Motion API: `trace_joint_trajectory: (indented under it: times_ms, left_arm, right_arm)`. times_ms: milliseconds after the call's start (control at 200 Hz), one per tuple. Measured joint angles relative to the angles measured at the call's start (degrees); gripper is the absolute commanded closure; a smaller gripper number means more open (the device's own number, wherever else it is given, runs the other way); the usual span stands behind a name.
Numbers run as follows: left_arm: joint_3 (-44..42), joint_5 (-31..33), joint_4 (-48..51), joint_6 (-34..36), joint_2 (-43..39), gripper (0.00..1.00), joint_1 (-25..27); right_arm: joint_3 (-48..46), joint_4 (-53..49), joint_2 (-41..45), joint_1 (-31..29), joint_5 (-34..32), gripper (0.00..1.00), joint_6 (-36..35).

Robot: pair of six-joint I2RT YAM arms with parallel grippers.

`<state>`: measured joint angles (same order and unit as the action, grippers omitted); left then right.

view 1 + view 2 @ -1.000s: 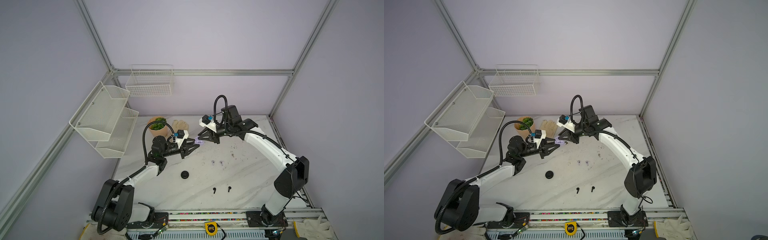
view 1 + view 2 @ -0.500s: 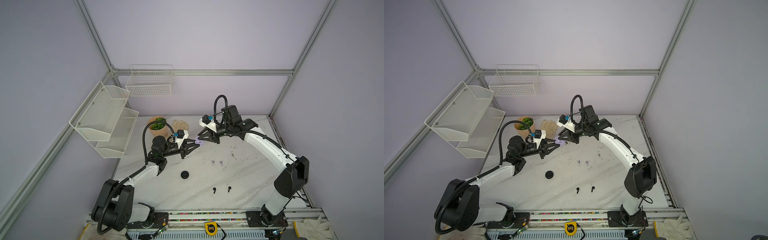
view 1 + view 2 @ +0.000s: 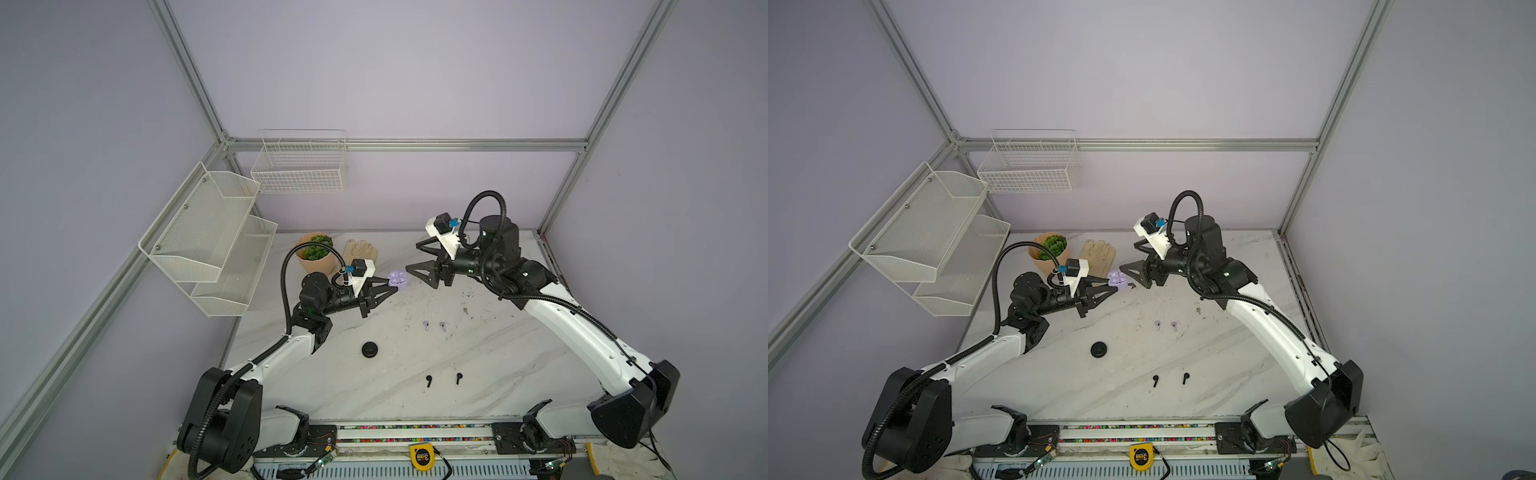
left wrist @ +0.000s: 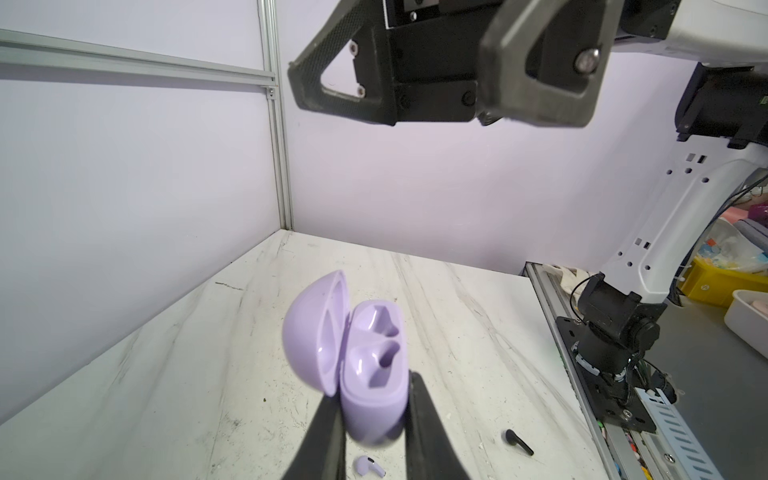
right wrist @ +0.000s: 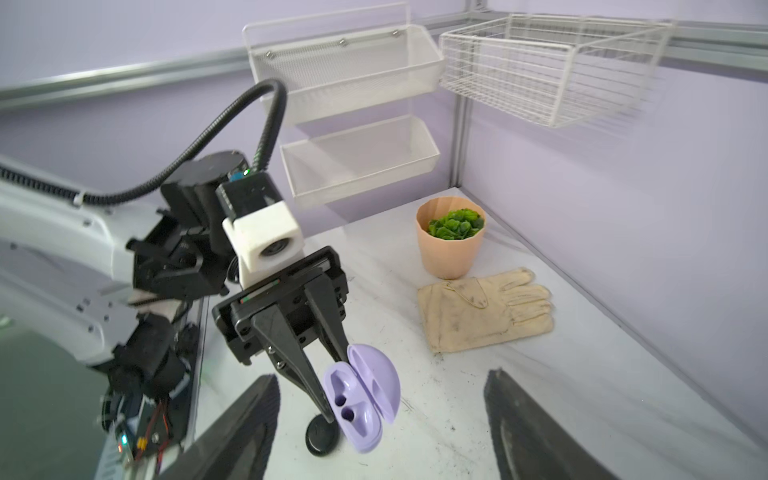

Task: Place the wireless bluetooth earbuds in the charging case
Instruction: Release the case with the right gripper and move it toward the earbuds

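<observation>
Far left: two-tier mesh shelf (image 3: pixel 208 241) and wire basket (image 3: pixel 299 166) hang on the walls. At the back of the table (image 3: pixel 498 365), the pot (image 3: pixel 313 259) holds a green plant and the glove (image 3: pixel 359 251) lies flat just beside it. The black case (image 3: pixel 369 350) sits shut on the table, nearer the front. The left gripper (image 3: pixel 394 286) is clamped on the lilac charging case (image 3: pixel 397 279), held off the table and pinched at the base from both sides. Its lid is swung open and both sockets are bare in both wrist views. The right gripper (image 3: pixel 412 256) faces it from close by, jaws spread wide, gripping nothing, clear of the case. The two lilac earbuds (image 3: pixel 426 325) lie side by side mid-table. The two black earbuds (image 3: pixel 429 380) lie likewise, closer to the front edge, well apart from either case. Limits: in both top views the sockets are too small to read. The left wrist view cuts its own fingers (image 4: pixel 426 424) at the frame edge and catches only one bud of each colour. In the right wrist view the black case is half hidden behind a left finger, and the right fingers (image 5: pixel 245 424) run out of frame.
</observation>
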<state>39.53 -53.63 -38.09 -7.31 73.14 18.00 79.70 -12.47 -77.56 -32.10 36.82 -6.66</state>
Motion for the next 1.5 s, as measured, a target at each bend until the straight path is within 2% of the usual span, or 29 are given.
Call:
trace_joint_trajectory:
  times_ms: [180,245,375,510,585,735,825,1020,1230,1500]
  left_arm:
    - [0.00,-0.13,0.00,-0.59,-2.91,0.97,0.00]
    - [0.00,-0.22,0.02,-0.98,-3.23,0.98,0.02]
    - [-0.09,-0.24,0.09,-1.70,-4.00,0.98,0.02]
    - [-0.13,-0.20,0.04,-2.47,-4.94,0.98,0.02]
    - [-0.20,-0.15,0.04,-2.78,-5.14,0.99,0.02]
    - [-1.18,0.11,0.11,-3.61,-5.25,1.00,0.02]
    - [-1.62,0.11,0.09,-3.78,-5.25,1.00,0.02]
    - [-1.75,0.09,-0.07,-4.42,-5.25,1.00,0.02]
    - [-1.84,0.07,-0.52,-5.62,-5.22,1.00,0.02]
    - [-1.84,0.07,-1.16,-5.81,-5.22,1.00,0.02]
  right_arm:
    - [-13.27,-0.81,8.02,0.35,-18.25,0.24,15.32]
    - [-15.39,-2.43,5.99,0.37,-22.47,0.27,18.27]
    - [-16.09,-5.46,-4.24,0.61,-26.91,0.31,21.24]
    - [-15.80,-8.90,-13.70,0.61,-28.30,0.37,23.15]
    - [-14.97,-10.93,-17.70,0.61,-28.55,0.46,24.59]
    - [-12.52,-13.99,-23.21,-0.13,-28.59,0.46,29.05]
    - [-10.05,-15.21,-25.64,-2.56,-29.59,0.45,30.71]
    - [-7.67,-17.33,-27.15,-6.47,-31.65,0.46,32.13]
    - [-6.29,-19.52,-28.63,-6.38,-33.97,0.49,31.87]
    - [-6.21,-20.00,-29.77,-6.32,-33.77,0.53,32.48]
